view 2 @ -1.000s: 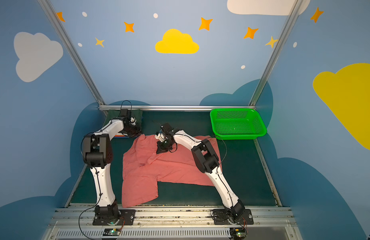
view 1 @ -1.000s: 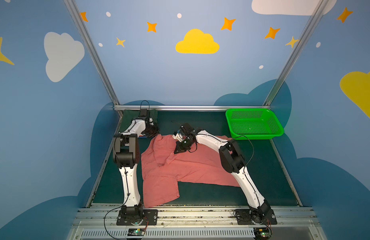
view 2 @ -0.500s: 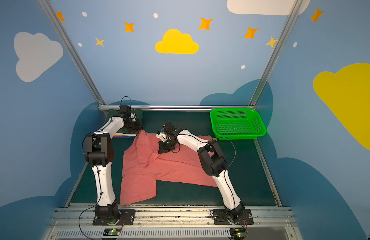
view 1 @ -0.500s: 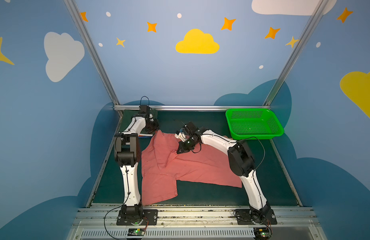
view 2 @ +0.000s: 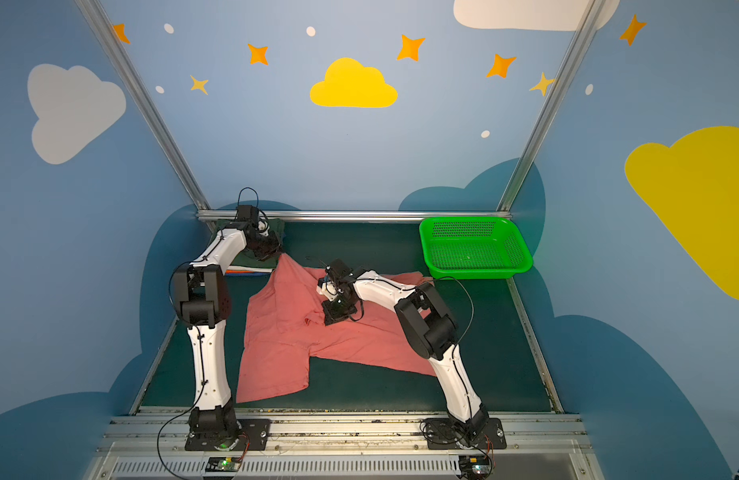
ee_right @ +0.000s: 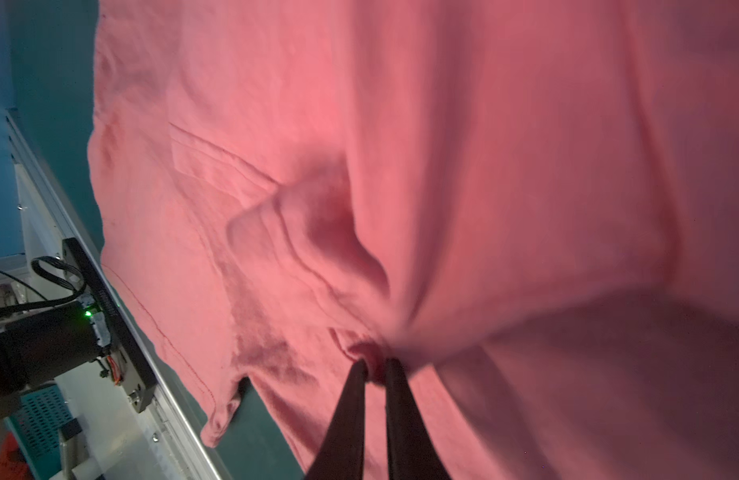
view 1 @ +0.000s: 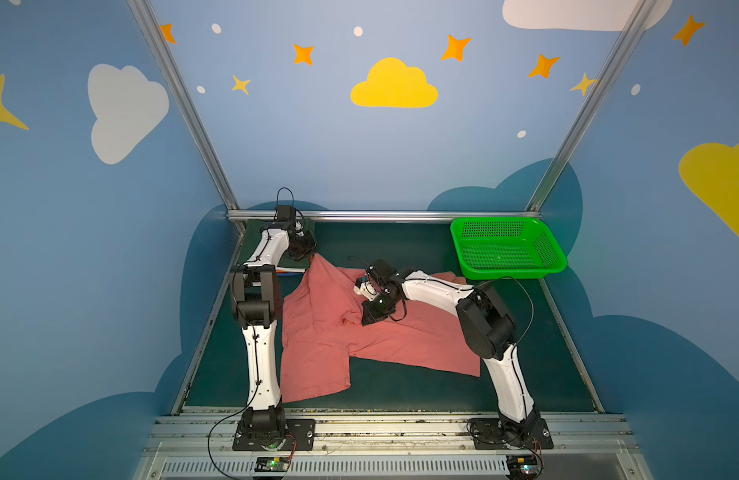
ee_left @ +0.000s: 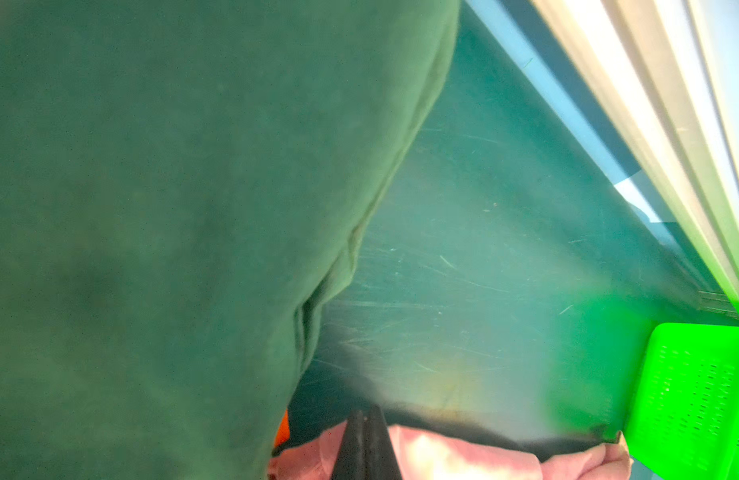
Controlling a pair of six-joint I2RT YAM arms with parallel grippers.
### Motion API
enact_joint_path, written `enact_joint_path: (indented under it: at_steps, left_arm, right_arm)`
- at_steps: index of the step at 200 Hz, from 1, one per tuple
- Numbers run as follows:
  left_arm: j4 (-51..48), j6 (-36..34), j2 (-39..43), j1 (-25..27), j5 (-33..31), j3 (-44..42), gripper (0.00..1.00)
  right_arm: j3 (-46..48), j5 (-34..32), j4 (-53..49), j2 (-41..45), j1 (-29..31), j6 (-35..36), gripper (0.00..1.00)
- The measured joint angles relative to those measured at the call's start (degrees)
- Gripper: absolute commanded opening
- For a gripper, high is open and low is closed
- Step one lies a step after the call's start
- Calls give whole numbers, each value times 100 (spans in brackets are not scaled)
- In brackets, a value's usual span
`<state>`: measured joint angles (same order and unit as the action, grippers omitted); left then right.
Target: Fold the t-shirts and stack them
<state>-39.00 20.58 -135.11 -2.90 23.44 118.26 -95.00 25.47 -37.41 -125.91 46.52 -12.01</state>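
Twin robot arms, the left arm and the right arm, pair glossy white rounded links with bulky black joint housings, standing on black base plates fixed with silver screws. Thin black cables trail from both. A green light glows on a black motor body, and the right gripper ends in slim, tapered black fingers.

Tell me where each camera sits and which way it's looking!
Top views: high above the front edge, looking down toward the back wall; left arm and right arm reach over the pink t-shirt, green basket beyond.
Left wrist: on the left arm, facing along the shut left pincer, over the dark green t-shirt, basket in sight.
Right wrist: on the right arm, facing along the right pincer, pink cloth bunched at its tips; an arm base shows.
Shared: all views show the pink t-shirt.
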Motion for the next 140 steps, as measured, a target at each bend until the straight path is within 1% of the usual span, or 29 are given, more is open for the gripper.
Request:
enact_joint_path:
  at_steps: [11, 24, 38, 46, 53, 59, 62, 75, 85, 97, 105, 116, 140]
  left_arm:
    - [-4, 17, -87, 0, 11, 129, 5]
    - [-11, 48, -179, -7, 20, 243, 5]
    - [-44, 74, -249, -11, 31, 319, 5]
    - [-74, 92, -280, -13, 33, 372, 10]
    - [-92, 98, -293, -13, 44, 404, 17]
    - [-111, 109, -302, -15, 59, 444, 31]
    - [-114, 133, -302, -15, 66, 463, 35]
    - [-109, 153, -302, -20, 127, 538, 44]
    - [-85, 168, -302, -24, 168, 560, 56]
    - [-68, 181, -299, -26, 199, 549, 66]
    - [-39, 155, -282, -28, 219, 474, 70]
    - [-22, 131, -199, -26, 201, 278, 72]
    - [44, 94, 273, -24, 31, -520, 71]
  right_arm:
    - [96, -46, -35, 31, 13, 31, 30]
    - [251, -114, -55, 138, 13, 37, 32]
    - [483, -199, -55, 391, -9, 26, 36]
    - [645, -243, -24, 586, -33, 22, 37]
    - [796, -271, 7, 780, -70, -7, 39]
    - [933, -297, 28, 960, -116, -26, 40]
    - [997, -304, 50, 1038, -140, -48, 40]
    - [1292, -396, 105, 1416, -328, -120, 41]
    - [1488, -463, 144, 1628, -507, -173, 41]
    - [1775, -568, 195, 1843, -782, -254, 41]
    - [1967, -634, 214, 1952, -975, -291, 41]
    - [2262, -734, 229, 2085, -1255, -369, 41]
    - [2769, -933, 225, 2310, -1731, -470, 42]
